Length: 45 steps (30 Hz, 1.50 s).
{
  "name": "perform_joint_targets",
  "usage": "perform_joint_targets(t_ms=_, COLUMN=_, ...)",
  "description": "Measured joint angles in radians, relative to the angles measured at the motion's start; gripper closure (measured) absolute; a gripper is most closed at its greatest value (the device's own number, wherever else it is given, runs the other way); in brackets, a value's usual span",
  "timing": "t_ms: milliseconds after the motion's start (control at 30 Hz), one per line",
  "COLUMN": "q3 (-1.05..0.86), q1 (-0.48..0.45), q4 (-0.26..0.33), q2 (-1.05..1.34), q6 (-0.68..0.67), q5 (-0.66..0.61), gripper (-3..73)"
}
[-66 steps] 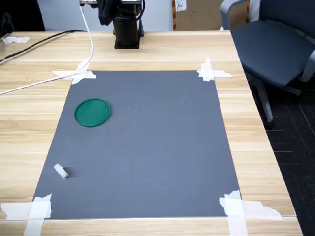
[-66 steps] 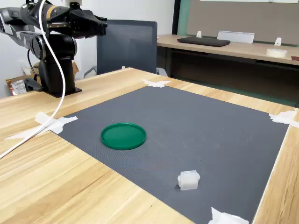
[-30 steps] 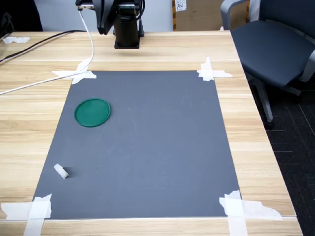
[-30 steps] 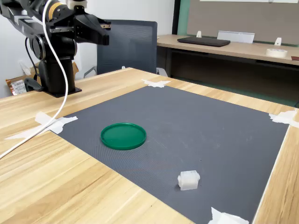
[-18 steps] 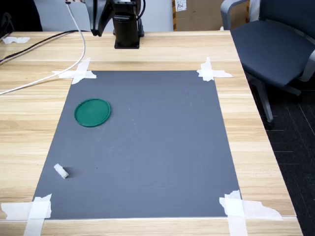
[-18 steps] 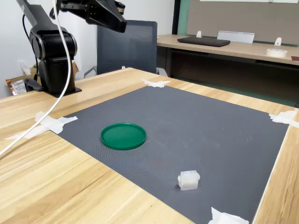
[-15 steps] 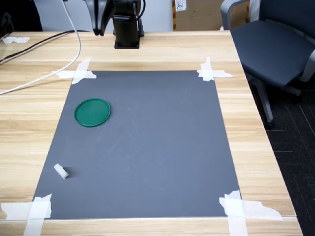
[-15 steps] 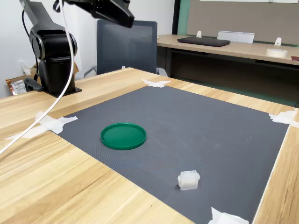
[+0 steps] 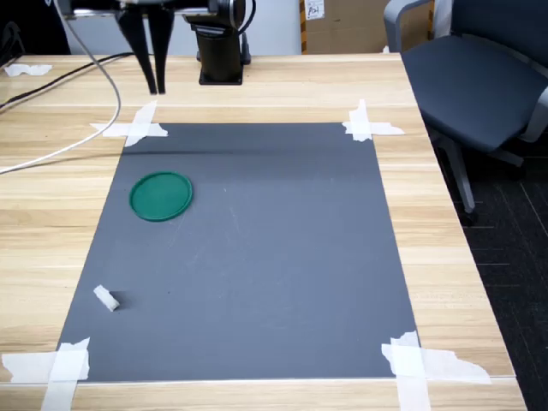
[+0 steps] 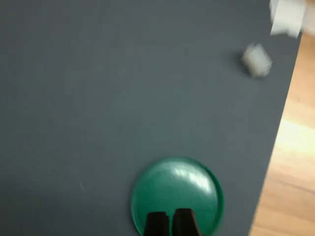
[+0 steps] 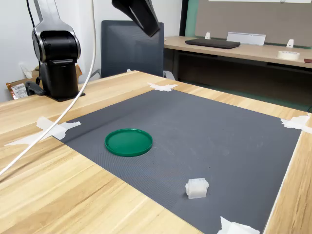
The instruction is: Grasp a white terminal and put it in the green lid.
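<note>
Nearest the camera in the first exterior view, white tape strips pin the near corners of the dark grey mat to the wooden table, presumably so the work surface cannot slide; just beyond the near-left strip lies the white terminal, on the mat close to its left edge, lying free with nothing touching it; in the second exterior view it shows as a small blocky piece near the front of the mat.

Farther along the same left side, well apart from the terminal, the green lid lies flat with its rim up, empty, so it can take the piece from above; the wrist view looks down on both at once, lid close under the camera and terminal off by the mat's edge, though blurred.

Farthest, the gripper hangs high over the left part of the mat, near the lid, fingers pointing down, jaws nearly together and holding nothing; I judge it is on its approach, with the grasp not yet begun; the arm's base stands at the far edge.
</note>
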State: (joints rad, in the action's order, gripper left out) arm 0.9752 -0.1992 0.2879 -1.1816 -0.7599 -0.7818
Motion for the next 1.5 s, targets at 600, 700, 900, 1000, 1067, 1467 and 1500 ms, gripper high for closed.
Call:
perform_joint_targets(t_ms=600, q3=0.474, q1=-0.001, q4=-0.188, q2=-0.412, q6=-0.171, q5=-0.392, gripper=35.2)
perform_joint_targets(t_ms=700, q3=0.518, q1=-0.003, q4=-0.215, q2=-0.458, q6=-0.157, q5=-0.396, gripper=24.8)
perform_joint_targets(t_ms=900, q3=0.593, q1=-0.003, q4=-0.271, q2=-0.541, q6=-0.174, q5=-0.379, gripper=18.2)
perform_joint_targets(t_ms=1000, q3=0.63, q1=-0.003, q4=-0.288, q2=-0.577, q6=-0.2, q5=-0.375, gripper=17.7)
perform_joint_targets(t_ms=1067, q3=0.649, q1=-0.003, q4=-0.288, q2=-0.603, q6=-0.216, q5=-0.374, gripper=17.8)
perform_joint_targets(t_ms=1467, q3=0.69, q1=-0.003, q4=-0.257, q2=-0.737, q6=-0.216, q5=-0.279, gripper=17.6)
perform_joint_targets(t_ms=1500, q3=0.69, q1=-0.003, q4=-0.25, q2=-0.743, q6=-0.212, q5=-0.273, gripper=17.6)
